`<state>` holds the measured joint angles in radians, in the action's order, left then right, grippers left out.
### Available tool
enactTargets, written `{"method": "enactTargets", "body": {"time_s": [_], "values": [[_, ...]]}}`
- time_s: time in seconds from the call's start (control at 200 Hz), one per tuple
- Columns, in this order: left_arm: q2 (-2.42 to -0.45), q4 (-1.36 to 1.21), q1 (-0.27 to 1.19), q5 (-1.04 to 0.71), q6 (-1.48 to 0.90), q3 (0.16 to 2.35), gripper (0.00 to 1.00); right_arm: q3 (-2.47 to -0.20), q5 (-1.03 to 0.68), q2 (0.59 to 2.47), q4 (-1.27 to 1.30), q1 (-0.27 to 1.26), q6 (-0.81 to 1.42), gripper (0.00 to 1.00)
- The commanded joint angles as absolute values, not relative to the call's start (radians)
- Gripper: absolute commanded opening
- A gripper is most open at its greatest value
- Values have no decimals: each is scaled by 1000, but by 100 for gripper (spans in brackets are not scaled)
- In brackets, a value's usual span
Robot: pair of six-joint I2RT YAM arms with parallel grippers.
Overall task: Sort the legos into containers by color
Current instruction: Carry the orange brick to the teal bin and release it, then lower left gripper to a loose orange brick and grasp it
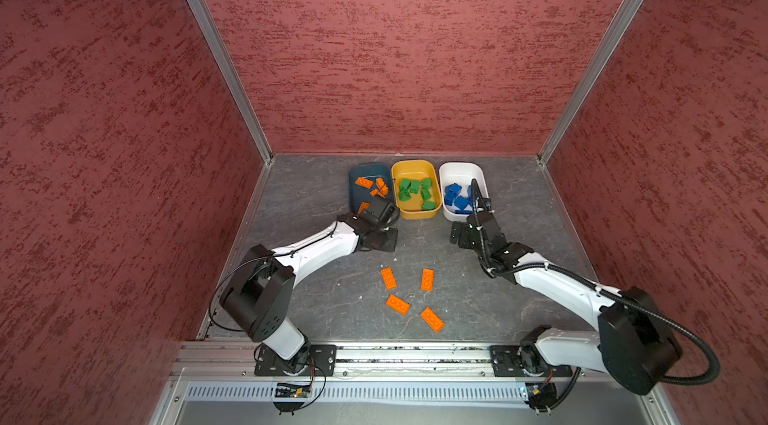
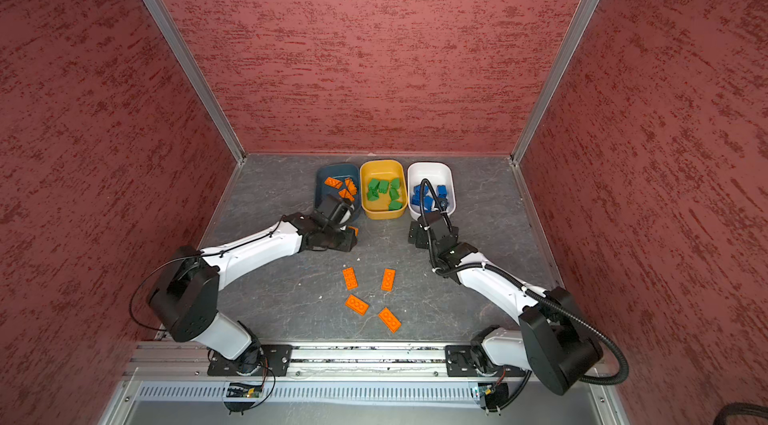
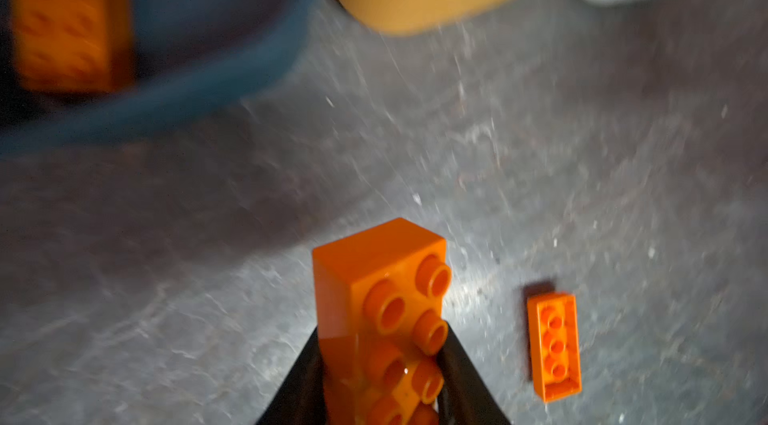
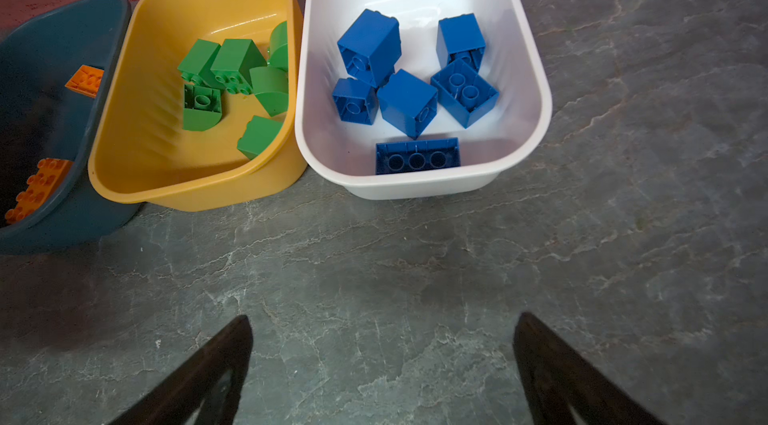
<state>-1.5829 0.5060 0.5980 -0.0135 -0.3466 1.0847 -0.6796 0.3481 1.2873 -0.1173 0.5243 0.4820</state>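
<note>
Orange brick in hand: the left gripper [image 3: 380,360] is clamped on the long sides of an orange brick [image 3: 382,298], studs towards the wrist camera, over the grey stone-look table [image 3: 540,144] just short of the teal tub [image 3: 232,82]. Only the left wrist view, blurred as it is, shows this grasp. In both top views the arm's black wrist covers the fingers and the tub's near end, and whether the brick is clear of the table cannot be told.

The right gripper [image 4: 382,360] hangs with jaws spread wide and nothing between them, over bare table just in front of the white tub [image 4: 415,188].

The right wrist view looks straight into the tubs. Six blue blocks [image 4: 407,102] lie in the white one, several hollow side up, and six green blocks [image 4: 237,63] lie in the yellow tub [image 4: 166,190] beside it. In the top views the right arm's ribbed cable [image 2: 422,200] arcs across the white tub and hides part of the blue pile.

Only the top views take in all four loose orange plates [image 1: 397,305], lying flat and apart from one another between the two arms, well short of the tubs. More orange pieces [image 1: 364,182] sit in the teal tub. The three tubs stand side by side near the red textured back wall [image 1: 395,48]
</note>
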Motion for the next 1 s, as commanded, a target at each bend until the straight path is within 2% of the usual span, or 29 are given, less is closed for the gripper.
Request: {"method": "enactTargets", "body": {"time_s": [0.0,0.205,0.245,0.326,0.361,0.586,0.807,0.997], "values": [[-1614,433,519,38,-423,1135,29,-715,364,1300,-101,517,483,99],[-1763,447,422,71,-502,1293,36,-715,354,1302,-101,517,488,99],[-1789,464,418,72,-511,1320,44,-715,353,1300,-103,517,488,99],[-1813,501,429,70,-514,1356,68,-714,352,1298,-109,517,488,99],[-1806,508,440,75,-507,1351,75,-713,353,1296,-112,517,487,99],[-1643,679,575,235,-545,1227,93,-705,349,1300,-103,517,487,99],[-1589,816,769,135,-755,1065,98,-720,332,1338,-72,517,479,99],[-1679,773,828,43,-764,1031,88,-745,319,1362,-65,517,463,99]]}}
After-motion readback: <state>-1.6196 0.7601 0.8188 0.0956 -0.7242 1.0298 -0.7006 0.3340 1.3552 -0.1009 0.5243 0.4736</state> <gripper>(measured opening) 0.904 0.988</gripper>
